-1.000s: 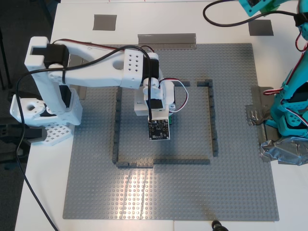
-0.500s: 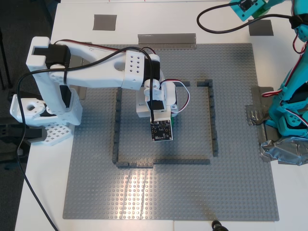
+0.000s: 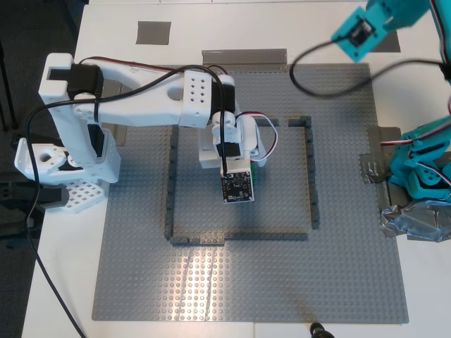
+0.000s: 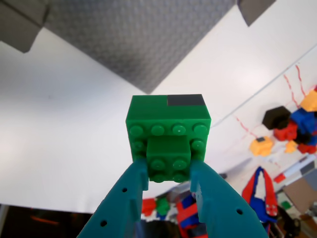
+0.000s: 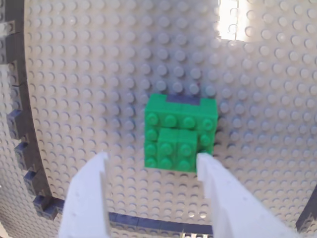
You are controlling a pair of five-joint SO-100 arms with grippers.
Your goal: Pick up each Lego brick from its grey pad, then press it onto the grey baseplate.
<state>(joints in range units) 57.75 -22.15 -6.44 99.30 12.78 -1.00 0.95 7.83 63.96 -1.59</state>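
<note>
Across the white tabletop (image 3: 282,28) sits the grey baseplate (image 3: 352,267), filling most of it, with the dark brick frame (image 3: 310,176) around its middle.

Inside that frame, nearer the frame's far side, one green Lego brick (image 5: 181,133) is down on the studs, sitting flat so I'd guess it's seated. My second gripper (image 5: 153,193) is spread wide around it with gaps on both sides, holding nothing.

My first gripper (image 4: 168,173) is up over the baseplate's far corner at the exterior view's right, clenched on the other green brick (image 4: 168,134), presumably lifted to carry it in.

Both bricks are roughly square, so no real long axis; each has a smaller raised block on top, which is what the teal fingers pinch.
</note>
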